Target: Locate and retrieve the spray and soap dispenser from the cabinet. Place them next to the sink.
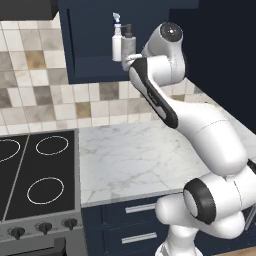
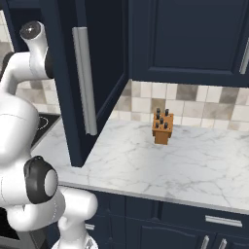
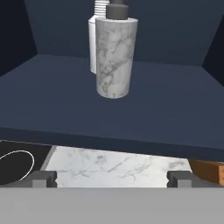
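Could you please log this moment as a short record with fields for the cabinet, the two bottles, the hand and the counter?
cabinet: door open, both bottles on its shelf
soap dispenser: upright, nearest the hand
spray: upright, close behind the dispenser in the hand view
hand: open, in front of the shelf, holding nothing
counter: knife block by the backsplash

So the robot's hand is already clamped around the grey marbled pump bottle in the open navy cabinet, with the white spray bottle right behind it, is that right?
Not quite. The hand is open and short of the grey marbled pump bottle, not clamped on it: in the hand view its fingertips stand wide apart, with the bottle on the shelf of the open navy cabinet ahead. The white spray bottle does stand right behind it.
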Tool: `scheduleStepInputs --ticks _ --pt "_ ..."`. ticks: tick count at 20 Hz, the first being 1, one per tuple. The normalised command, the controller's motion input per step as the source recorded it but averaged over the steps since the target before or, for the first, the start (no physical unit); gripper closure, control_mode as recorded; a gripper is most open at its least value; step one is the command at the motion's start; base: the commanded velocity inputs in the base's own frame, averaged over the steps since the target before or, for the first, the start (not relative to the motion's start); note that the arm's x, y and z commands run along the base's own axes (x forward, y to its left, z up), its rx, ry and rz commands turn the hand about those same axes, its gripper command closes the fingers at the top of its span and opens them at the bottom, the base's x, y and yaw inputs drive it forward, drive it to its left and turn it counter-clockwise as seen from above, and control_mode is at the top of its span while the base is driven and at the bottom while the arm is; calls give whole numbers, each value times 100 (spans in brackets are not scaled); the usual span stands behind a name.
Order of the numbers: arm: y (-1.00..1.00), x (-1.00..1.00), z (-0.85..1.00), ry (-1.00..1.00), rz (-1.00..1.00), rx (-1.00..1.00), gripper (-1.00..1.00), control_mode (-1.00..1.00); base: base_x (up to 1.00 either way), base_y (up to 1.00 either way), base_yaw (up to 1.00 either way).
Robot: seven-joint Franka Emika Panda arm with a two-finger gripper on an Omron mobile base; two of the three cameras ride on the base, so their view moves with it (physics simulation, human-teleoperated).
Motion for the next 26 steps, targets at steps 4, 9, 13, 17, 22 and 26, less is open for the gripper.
scheduleStepInputs --ticks 4,9,13,17,22,26 --pt "0 52 -2 3 1 0 -100 -100 0 0 0" --pt "-4 52 -1 0 0 0 -100 -100 0 0 0" --pt "-2 43 -4 0 1 0 -100 -100 0 0 0" --pt "3 41 -2 0 3 0 -100 -100 0 0 0" --pt "3 44 0 0 2 0 -100 -100 0 0 0" --pt "0 43 0 0 0 0 -100 -100 0 0 0"
